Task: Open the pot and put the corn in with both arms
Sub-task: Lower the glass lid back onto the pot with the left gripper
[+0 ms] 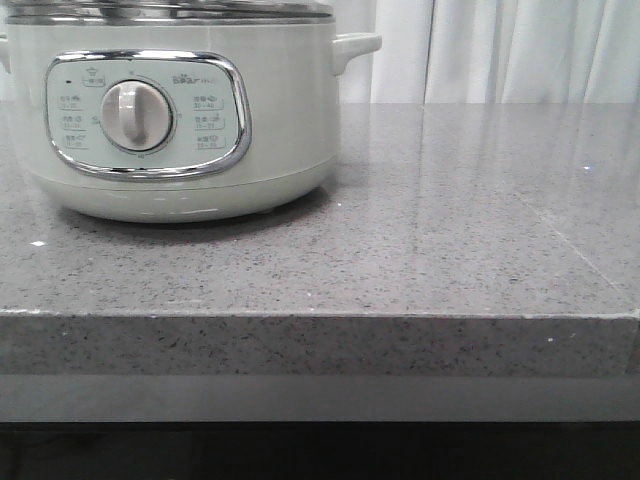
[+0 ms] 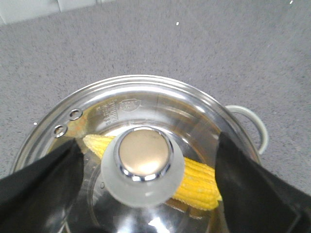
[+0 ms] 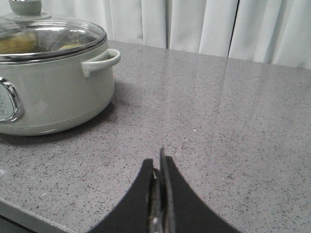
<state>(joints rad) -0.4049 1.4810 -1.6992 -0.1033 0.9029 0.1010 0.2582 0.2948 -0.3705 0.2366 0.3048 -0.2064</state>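
Corn (image 2: 194, 179) is already in the pot (image 1: 180, 130): left wrist view shows the cob lying under the glass lid (image 2: 121, 109), seen through it, partly hidden by the knob (image 2: 144, 162). Lid sits on the pot; right wrist view shows its steel rim seated flat on the body, yellowish shapes blurred behind the glass. So judging from this, the open-and-load part looks done and what's in hand is the tail end: letting go of the lid and backing off. Left gripper (image 2: 146, 194) hangs right over the knob, fingers (image 2: 39, 182) spread wide either side of it, not touching it as far as I can tell, holding nothing. Right gripper (image 3: 159, 194) is low over the counter (image 3: 233, 121), well apart from the pot on its handle (image 3: 102, 62) side, fingers pressed together, nothing between them. Neither arm shows in front view, only pot front with dial (image 1: 137, 115) and bare counter. Next move, my read: left arm lifts straight up clear of the knob before any sideways travel, so a finger doesn't clip the knob and drag the lid off its seat. Right arm has nothing left to do but stay clear or retract. Can't confirm the lid is seated all round; far rim is out of view.
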